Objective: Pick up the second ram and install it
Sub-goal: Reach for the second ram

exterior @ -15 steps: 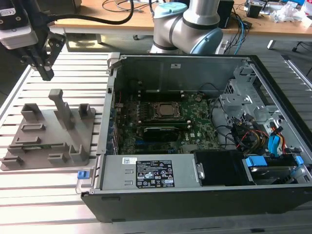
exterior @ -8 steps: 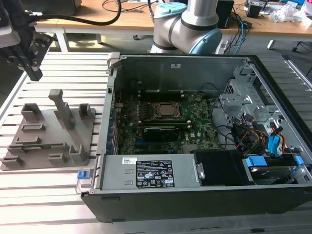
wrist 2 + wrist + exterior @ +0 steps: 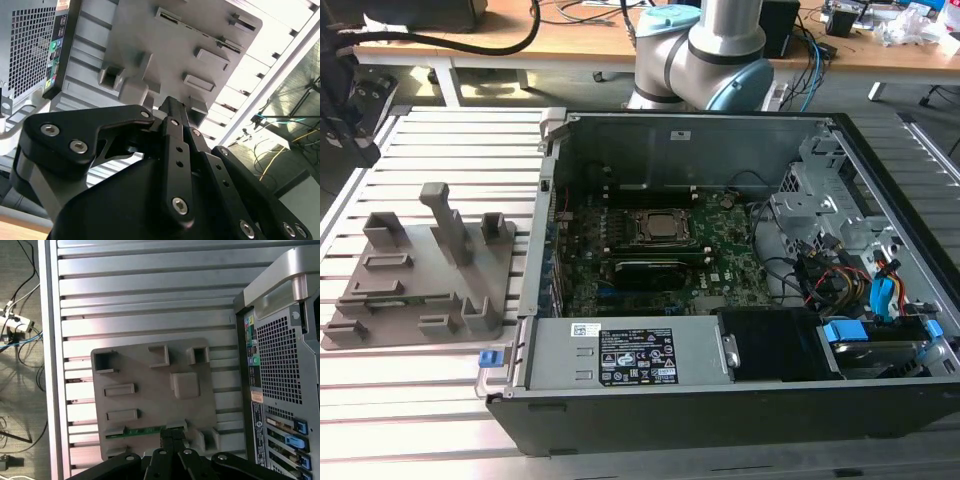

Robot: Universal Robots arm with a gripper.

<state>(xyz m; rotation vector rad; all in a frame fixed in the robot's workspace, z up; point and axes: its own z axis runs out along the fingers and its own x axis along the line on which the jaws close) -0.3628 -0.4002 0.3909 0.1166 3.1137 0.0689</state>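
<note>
Exterior view: the arm [image 3: 710,45] stands behind the open PC case [image 3: 670,140]. The fixture plate [image 3: 380,320] sits on the slatted table [image 3: 420,400], just beside the case on the exterior view's left.
- Risk: carrying a stick from plate to board means clearing the case's side wall, and a low pass would clip it.
- Case contents: motherboard [image 3: 730,250], CPU socket [image 3: 655,228], power supply, drive with a blue tab, loose cables. A dark strip lies just beside the socket. I can't tell whether it's a seated stick.

Second wrist view: the gripper [image 3: 172,102] hangs above the fixture plate [image 3: 150,40], apart from it, and is closed.
- Risk: the plate's raised tabs stand near the gripper's line down, so a skewed descent would hit a tab before reaching the slot.
- The pockets seen here look empty, except the long slot that holds the ram stick.

First wrist view: the second ram [image 3: 142,430] stands on its long edge in 1 long slot of the fixture plate [image 3: 150,390]. In the picture its end comes just beside the gripper [image 3: 173,435]. It is not gripped.
- Risk: a grab near that end rather than mid-length would likely cock the thin board and wedge it in the slot. A tilted stick would then go into the board socket badly.
- The other pockets look bare.
- The case's rear panel [image 3: 280,365] is near the plate.
</note>
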